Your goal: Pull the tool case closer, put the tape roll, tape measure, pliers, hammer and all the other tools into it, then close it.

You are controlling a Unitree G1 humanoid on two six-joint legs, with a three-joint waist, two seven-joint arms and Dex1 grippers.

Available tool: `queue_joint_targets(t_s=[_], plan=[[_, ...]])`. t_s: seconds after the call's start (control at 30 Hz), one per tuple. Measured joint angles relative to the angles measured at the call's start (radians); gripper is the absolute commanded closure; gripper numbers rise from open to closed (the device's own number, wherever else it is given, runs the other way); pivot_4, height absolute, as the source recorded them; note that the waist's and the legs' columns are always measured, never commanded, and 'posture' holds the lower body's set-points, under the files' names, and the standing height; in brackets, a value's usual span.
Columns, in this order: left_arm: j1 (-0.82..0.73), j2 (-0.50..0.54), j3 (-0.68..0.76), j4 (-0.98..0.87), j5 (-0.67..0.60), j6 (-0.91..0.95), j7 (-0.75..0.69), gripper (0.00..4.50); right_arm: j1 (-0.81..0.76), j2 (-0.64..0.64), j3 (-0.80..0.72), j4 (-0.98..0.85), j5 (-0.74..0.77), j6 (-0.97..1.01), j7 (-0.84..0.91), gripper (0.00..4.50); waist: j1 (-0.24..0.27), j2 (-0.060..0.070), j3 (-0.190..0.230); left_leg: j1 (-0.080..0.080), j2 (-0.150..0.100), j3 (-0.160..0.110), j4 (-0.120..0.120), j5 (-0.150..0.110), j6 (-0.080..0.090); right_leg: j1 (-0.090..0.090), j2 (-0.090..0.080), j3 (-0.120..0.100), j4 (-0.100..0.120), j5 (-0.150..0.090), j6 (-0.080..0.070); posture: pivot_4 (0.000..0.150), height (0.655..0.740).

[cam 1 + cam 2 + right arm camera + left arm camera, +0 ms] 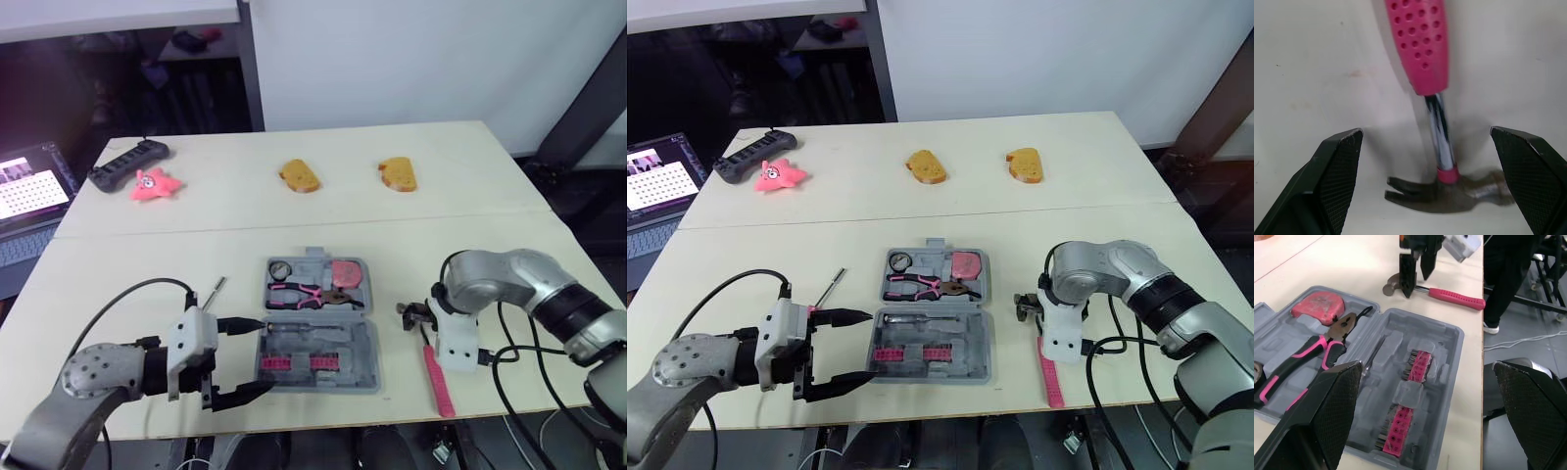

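Note:
The grey tool case (370,338) lies open near the table's front edge. It holds the tape roll (281,268), the pink tape measure (345,273), the pink-handled pliers (299,293) and pink bit strips (1410,382). My left gripper (266,354) is open, its fingertips level with the case's left edge. The pink-handled hammer (439,379) lies on the table to the right of the case. My right gripper (1425,132) is open just above the hammer, its fingers either side of the steel neck (1441,142). A small screwdriver (212,291) lies to the left of the case.
Two pieces of bread (300,176) (398,173), a pink star toy (155,184) and a black controller (127,164) sit at the table's far side. A laptop (29,196) stands off the left edge. Cables trail from both arms near the front edge.

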Motion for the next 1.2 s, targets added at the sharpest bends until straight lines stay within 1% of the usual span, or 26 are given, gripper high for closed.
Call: queue_joint_targets(t_s=[0.03,0.13,0.27,0.3,0.33,0.37,0.4,0.53,0.63,0.77,0.8,0.83,0.87,0.9,0.93,0.97,1.07,1.13,1.2], plan=[[0.000,0.005,0.001,0.000,0.001,-0.001,-0.004,0.00,-0.001,0.005,0.000,0.002,-0.013,-0.001,-0.006,0.08,0.000,-0.001,0.000,0.000,0.000,0.000,0.000,0.000,0.000,0.000,0.001,0.000,0.000,0.000,-0.001,0.150,0.7400],[0.004,0.024,0.001,0.000,0.002,0.001,-0.013,0.00,-0.008,0.024,0.000,0.012,-0.059,-0.009,-0.034,0.87,-0.004,-0.004,-0.002,0.002,0.002,0.000,0.000,0.000,0.000,0.001,0.004,0.002,0.000,0.002,-0.003,0.150,0.7400],[0.003,0.040,0.002,-0.001,0.003,0.002,-0.021,0.00,-0.008,0.030,-0.001,0.012,-0.073,-0.021,-0.045,2.64,-0.003,-0.006,-0.004,0.003,0.003,0.000,0.000,-0.002,0.003,0.001,0.005,0.002,0.000,0.002,-0.004,0.150,0.7400],[-0.001,0.042,0.002,-0.001,0.003,0.002,-0.021,0.00,-0.008,0.030,-0.001,0.012,-0.075,-0.022,-0.050,3.20,-0.003,-0.006,-0.004,0.003,0.003,0.000,0.000,-0.002,0.003,0.001,0.005,0.002,0.000,0.002,-0.004,0.150,0.7400],[-0.007,0.044,0.002,-0.001,0.003,0.003,-0.020,0.00,-0.008,0.030,-0.002,0.011,-0.080,-0.023,-0.055,3.63,-0.002,-0.006,-0.004,0.002,0.003,0.000,0.000,-0.001,0.002,0.001,0.005,0.002,0.000,0.002,-0.004,0.150,0.7400],[-0.015,0.045,0.002,-0.001,0.003,0.006,-0.019,0.00,-0.008,0.030,-0.003,0.011,-0.085,-0.025,-0.063,4.15,-0.001,-0.006,-0.004,0.002,0.003,0.000,0.000,-0.001,0.002,0.001,0.005,0.002,0.000,0.002,-0.004,0.150,0.7400],[-0.025,0.046,0.002,-0.002,0.003,0.012,-0.017,0.00,-0.009,0.031,-0.003,0.010,-0.092,-0.032,-0.071,4.44,0.000,-0.006,-0.004,0.002,0.003,0.000,0.000,-0.001,0.001,0.001,0.005,0.002,0.000,0.002,-0.004,0.150,0.7400],[-0.046,0.047,-0.001,-0.002,0.002,0.022,-0.009,0.00,-0.014,0.030,-0.013,0.020,-0.133,-0.067,-0.138,4.44,-0.004,-0.007,-0.004,0.003,0.003,0.000,0.000,0.000,0.000,0.001,0.005,0.003,0.000,0.002,-0.004,0.150,0.7400],[-0.067,0.047,-0.002,-0.001,0.002,0.023,-0.009,0.00,-0.013,0.009,-0.021,0.025,-0.132,-0.094,-0.184,4.44,-0.004,-0.007,-0.004,0.002,0.003,0.001,0.000,0.000,-0.001,0.000,0.005,0.004,0.001,0.002,-0.004,0.150,0.7400],[-0.081,0.046,-0.003,0.021,-0.007,0.024,-0.011,0.00,-0.005,-0.116,-0.068,-0.013,0.092,-0.043,-0.124,4.44,0.000,0.000,0.001,0.000,0.003,0.004,0.000,0.000,-0.001,-0.004,0.005,0.007,0.001,0.003,-0.004,0.150,0.7400],[-0.085,0.046,-0.005,0.031,-0.008,0.021,-0.014,0.00,0.017,-0.166,-0.101,-0.058,0.193,0.033,-0.078,4.44,0.001,0.000,0.001,0.000,0.003,0.004,0.000,0.000,0.001,-0.004,0.005,0.008,0.001,0.002,-0.004,0.150,0.7400],[-0.085,0.044,-0.004,0.040,-0.008,0.016,-0.017,0.00,0.069,-0.237,-0.150,-0.135,0.334,0.174,-0.015,4.44,0.005,0.000,0.001,-0.001,0.004,0.003,-0.001,-0.003,0.005,-0.004,0.005,0.007,0.000,0.002,-0.004,0.150,0.7400],[-0.080,0.043,-0.003,0.056,-0.007,0.010,-0.023,0.00,0.135,-0.323,-0.204,-0.234,0.497,0.366,0.049,4.44,0.009,0.001,0.001,-0.001,0.005,0.002,0.000,-0.004,0.006,-0.004,0.005,0.007,0.000,0.002,-0.004,0.150,0.7400],[-0.074,0.042,-0.002,0.073,-0.005,0.003,-0.027,0.00,0.192,-0.394,-0.253,-0.322,0.624,0.547,0.091,4.44,0.010,0.003,0.001,-0.001,0.005,0.002,-0.001,-0.004,0.007,-0.004,0.005,0.008,0.000,0.002,-0.004,0.150,0.7400],[-0.069,0.041,-0.001,0.095,0.001,-0.008,-0.034,0.00,0.256,-0.476,-0.313,-0.441,0.772,0.838,0.125,4.44,0.010,0.003,0.001,-0.001,0.005,0.002,0.000,-0.004,0.008,-0.004,0.004,0.008,0.000,0.002,-0.005,0.150,0.7400],[-0.070,0.041,-0.002,0.108,0.006,-0.013,-0.037,0.00,0.279,-0.505,-0.349,-0.505,0.847,1.011,0.134,4.44,0.006,0.003,0.001,0.000,0.006,0.002,0.000,-0.005,0.008,-0.003,0.005,0.008,0.000,0.001,-0.007,0.150,0.7400],[-0.094,0.035,-0.009,0.130,0.015,-0.043,-0.054,0.00,0.319,-0.497,-0.426,-0.682,1.022,1.547,0.073,4.44,-0.006,0.000,-0.001,0.001,0.009,0.005,0.001,-0.005,0.008,-0.004,0.006,0.009,-0.001,0.001,-0.010,0.150,0.7400],[-0.099,0.035,-0.011,0.143,0.021,-0.058,-0.062,0.00,0.317,-0.419,-0.465,-0.734,1.110,1.910,-0.015,4.44,-0.001,0.000,-0.001,0.001,0.009,0.005,0.001,-0.005,0.008,-0.004,0.006,0.009,0.000,0.001,-0.009,0.150,0.7400],[-0.102,0.035,-0.021,0.160,0.028,-0.070,-0.069,0.00,0.310,-0.312,-0.525,-0.745,1.160,2.222,-0.118,4.44,0.005,0.000,0.000,-0.001,0.008,0.005,0.002,-0.005,0.008,-0.005,0.005,0.009,0.000,0.002,-0.008,0.150,0.7400]])
